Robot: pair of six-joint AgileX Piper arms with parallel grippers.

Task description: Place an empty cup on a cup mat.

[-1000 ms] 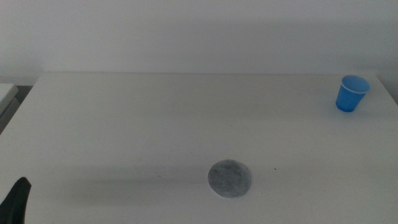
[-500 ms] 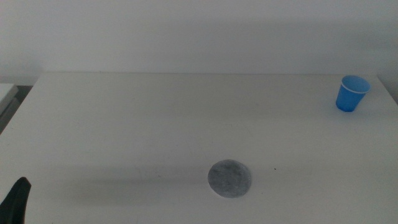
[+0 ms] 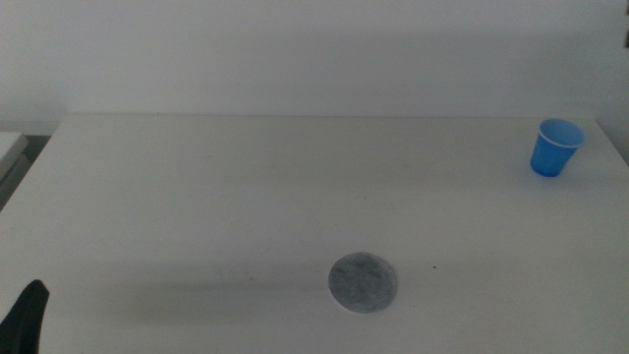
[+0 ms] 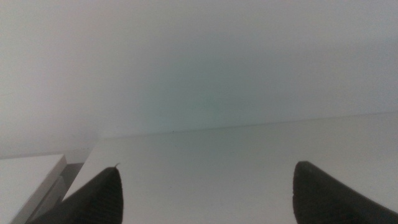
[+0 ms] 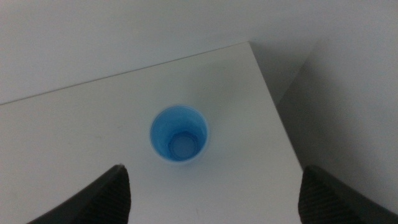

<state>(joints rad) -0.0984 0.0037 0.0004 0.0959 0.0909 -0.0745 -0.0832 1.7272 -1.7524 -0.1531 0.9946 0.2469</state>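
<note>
The blue cup point(image 3: 557, 147) stands upright near the table's far right edge. In the right wrist view the cup point(image 5: 178, 134) is seen from above and is empty. My right gripper point(image 5: 214, 199) is open and is moving toward the cup, still high up and short of it. The grey speckled cup mat point(image 3: 363, 283) lies flat near the front middle, far from the cup. My left gripper point(image 4: 205, 199) is open and empty, and waits at the front left corner point(image 3: 25, 320).
The white table point(image 3: 246, 187) ends close behind and beside the cup; its corner point(image 5: 249, 45) shows in the right wrist view. A white wall stands behind the table.
A small dark sliver has appeared at the upper right edge of the middle view. The cup, the mat and the left gripper have not moved.
</note>
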